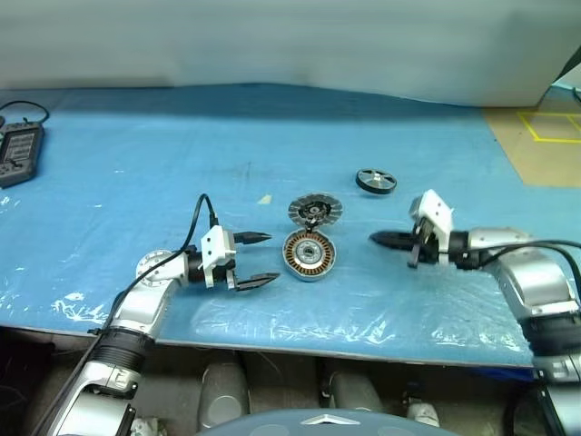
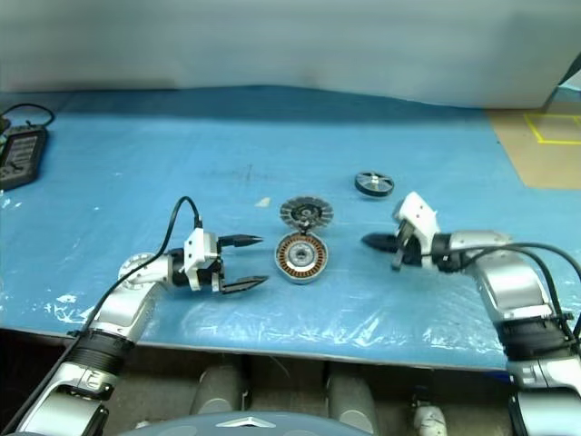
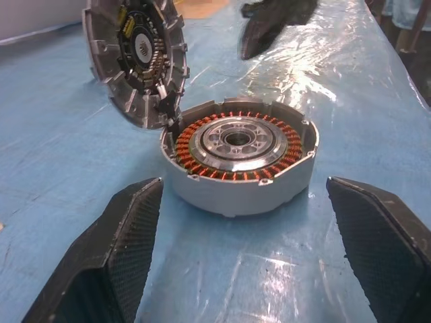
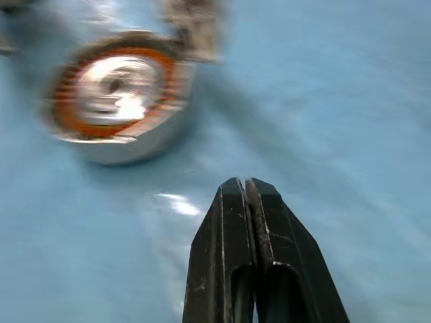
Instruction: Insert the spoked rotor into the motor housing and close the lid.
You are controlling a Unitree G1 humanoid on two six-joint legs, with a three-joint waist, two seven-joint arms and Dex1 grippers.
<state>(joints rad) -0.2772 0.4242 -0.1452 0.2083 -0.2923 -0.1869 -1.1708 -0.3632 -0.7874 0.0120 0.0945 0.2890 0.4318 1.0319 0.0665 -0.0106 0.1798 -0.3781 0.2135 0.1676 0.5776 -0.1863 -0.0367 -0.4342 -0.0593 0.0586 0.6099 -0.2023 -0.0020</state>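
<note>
Motor housing (image 1: pixel 310 254) open-topped on blue table cover (image 1: pixel 136 163). Lid (image 1: pixel 315 212) propped just behind, touching its rim. Spoked rotor (image 1: pixel 376 181) well apart, behind-right. Left gripper (image 1: pixel 259 260) spread wide just left; right gripper (image 1: pixel 379 240) pinched closed, empty, right of housing. Dark handheld device (image 1: pixel 18 154) far left.

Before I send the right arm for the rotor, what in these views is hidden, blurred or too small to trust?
- Spoked rotor: too small in the head views to tell which face is up.
- Motor housing: blurred in the right wrist view.
- Lid: leans on the housing rim; the left wrist view's top edge cuts it off, and its far face is hidden.
- Right gripper: cut off by that same edge.
</note>
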